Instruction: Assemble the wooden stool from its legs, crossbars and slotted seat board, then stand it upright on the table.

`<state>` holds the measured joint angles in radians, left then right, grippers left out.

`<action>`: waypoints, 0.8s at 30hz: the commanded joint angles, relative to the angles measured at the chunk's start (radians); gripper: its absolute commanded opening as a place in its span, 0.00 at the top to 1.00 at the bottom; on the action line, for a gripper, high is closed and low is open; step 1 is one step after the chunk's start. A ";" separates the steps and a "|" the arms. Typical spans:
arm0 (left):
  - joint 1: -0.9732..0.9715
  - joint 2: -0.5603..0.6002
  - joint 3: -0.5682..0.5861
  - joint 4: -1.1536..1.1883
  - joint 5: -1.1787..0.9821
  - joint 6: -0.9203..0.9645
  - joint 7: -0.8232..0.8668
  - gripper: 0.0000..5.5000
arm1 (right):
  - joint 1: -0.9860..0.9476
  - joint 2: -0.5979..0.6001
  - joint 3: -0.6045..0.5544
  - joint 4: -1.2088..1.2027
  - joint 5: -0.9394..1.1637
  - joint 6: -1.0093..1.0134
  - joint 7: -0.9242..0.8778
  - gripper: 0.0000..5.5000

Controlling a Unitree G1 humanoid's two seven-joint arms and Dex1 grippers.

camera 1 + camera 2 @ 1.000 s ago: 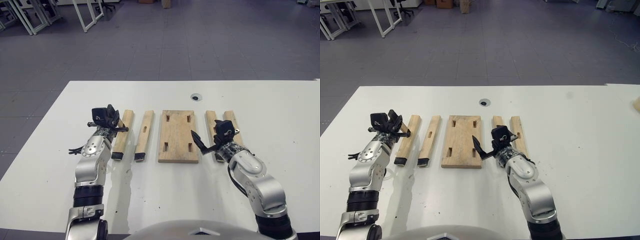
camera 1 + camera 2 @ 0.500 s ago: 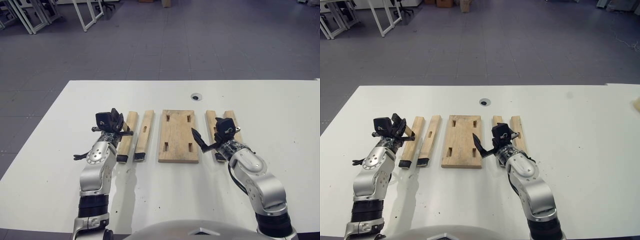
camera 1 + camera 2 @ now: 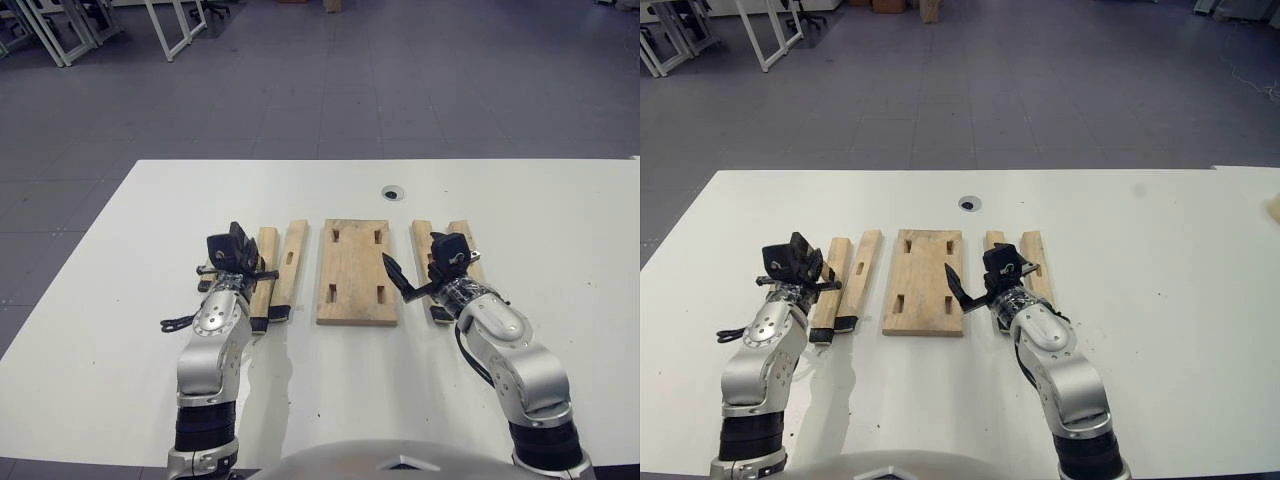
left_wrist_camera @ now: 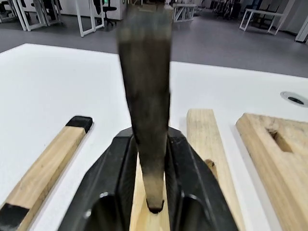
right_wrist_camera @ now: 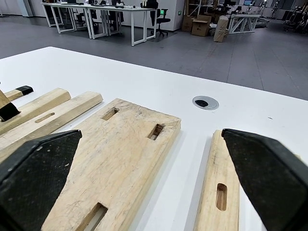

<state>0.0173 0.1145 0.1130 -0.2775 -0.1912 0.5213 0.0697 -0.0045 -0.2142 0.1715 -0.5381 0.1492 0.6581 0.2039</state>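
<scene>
Assembly not begun: pale slotted wooden seat board [image 3: 357, 272] lies flat mid white counter [image 3: 560, 200], loose wooden legs [image 3: 293, 258] either side; right claw [image 3: 418, 272] spread wide at board's right edge, left claw [image 3: 250, 268] at the left legs, nearly closed.

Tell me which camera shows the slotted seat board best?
The left eye view: the whole seat board shows, with all four slots. The right eye view matches it. The right wrist view shows it closer but cut off; the left wrist view catches one corner.
</scene>
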 commanded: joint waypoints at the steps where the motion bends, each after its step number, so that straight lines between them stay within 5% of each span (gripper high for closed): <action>1: -0.014 -0.001 0.009 0.000 0.011 0.014 0.001 0.71 | -0.014 0.001 -0.002 0.008 -0.011 -0.003 -0.002 0.02; 8: -0.049 0.031 0.015 -0.047 0.025 0.041 -0.011 0.48 | -0.012 0.008 0.000 0.006 -0.017 0.001 -0.008 0.02; 24: -0.402 0.080 0.149 -0.175 -0.023 0.328 0.009 0.48 | -0.010 0.047 0.011 0.019 -0.036 -0.005 -0.029 0.02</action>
<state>-0.3477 0.1920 0.2353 -0.4791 -0.1949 0.8148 0.0683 -0.0076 -0.1752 0.1783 -0.5268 0.1197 0.6559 0.1822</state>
